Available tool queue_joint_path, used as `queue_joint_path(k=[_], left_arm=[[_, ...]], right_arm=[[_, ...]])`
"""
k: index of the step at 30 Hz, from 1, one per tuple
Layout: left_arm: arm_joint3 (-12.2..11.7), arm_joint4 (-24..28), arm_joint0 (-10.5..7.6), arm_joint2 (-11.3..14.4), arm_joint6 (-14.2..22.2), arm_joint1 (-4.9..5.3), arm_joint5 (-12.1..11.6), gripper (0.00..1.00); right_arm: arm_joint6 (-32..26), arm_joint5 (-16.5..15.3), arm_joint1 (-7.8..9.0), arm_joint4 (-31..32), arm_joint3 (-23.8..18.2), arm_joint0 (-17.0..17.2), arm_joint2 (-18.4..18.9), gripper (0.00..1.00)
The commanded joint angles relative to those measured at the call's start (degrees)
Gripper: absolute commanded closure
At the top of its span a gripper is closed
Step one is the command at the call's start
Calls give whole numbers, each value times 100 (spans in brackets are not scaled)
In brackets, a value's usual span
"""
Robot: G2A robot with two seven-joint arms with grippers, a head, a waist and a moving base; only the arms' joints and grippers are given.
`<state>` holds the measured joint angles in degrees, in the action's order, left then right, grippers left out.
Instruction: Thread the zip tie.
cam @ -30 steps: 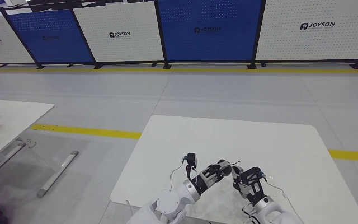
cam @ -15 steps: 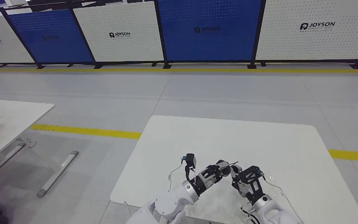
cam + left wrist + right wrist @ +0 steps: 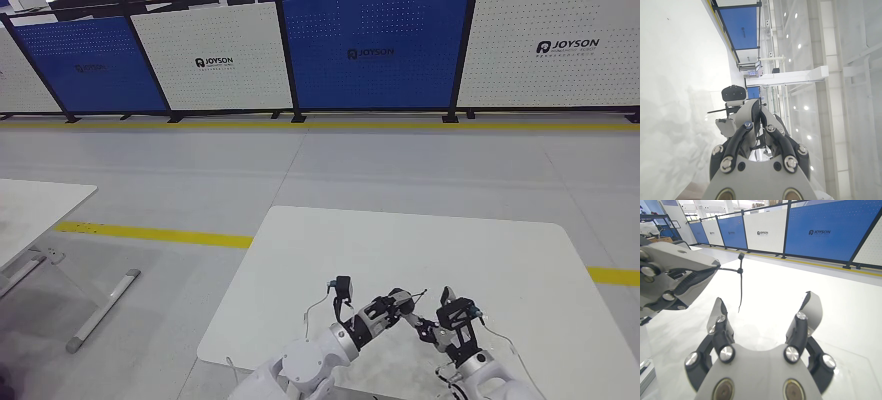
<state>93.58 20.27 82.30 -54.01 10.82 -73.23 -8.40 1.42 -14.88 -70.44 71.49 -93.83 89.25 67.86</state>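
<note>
Right wrist view: the left gripper pinches the tie. Its strap appears already through a head, with the tail hanging free. The right gripper is spread wide and empty — apart from the tail.

Left wrist view: jaws clamped on the strap.

Top view: both sit near the table's 6 o'clock edge, right gripper at the left's 3 o'clock.

Likely left — pulling it snug.

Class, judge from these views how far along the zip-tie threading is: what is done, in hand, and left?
Done, it seems: the zip tie passes through a head block, its tail hanging free. In hand: the left gripper is shut on the zip tie beside that block. Left: the open right gripper, apart from the tail, would likely grasp it and pull it snug.
</note>
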Motion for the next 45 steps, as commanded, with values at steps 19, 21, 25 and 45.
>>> queue_joint_path(k=[19, 21, 25, 45], left_arm=[[56, -38, 46, -19, 46, 11, -40, 100], [66, -49, 48, -15, 48, 11, -36, 100], [77, -46, 46, -15, 44, 11, -26, 100], [389, 89, 159, -149, 108, 38, -157, 100]], right_arm=[[-137, 122, -1, 145, -135, 12, -45, 100], [-156, 97, 0, 145, -143, 11, -51, 100], [-158, 96, 1, 181, -137, 12, -67, 100], [-198, 16, -14, 164, 87, -131, -163, 100]])
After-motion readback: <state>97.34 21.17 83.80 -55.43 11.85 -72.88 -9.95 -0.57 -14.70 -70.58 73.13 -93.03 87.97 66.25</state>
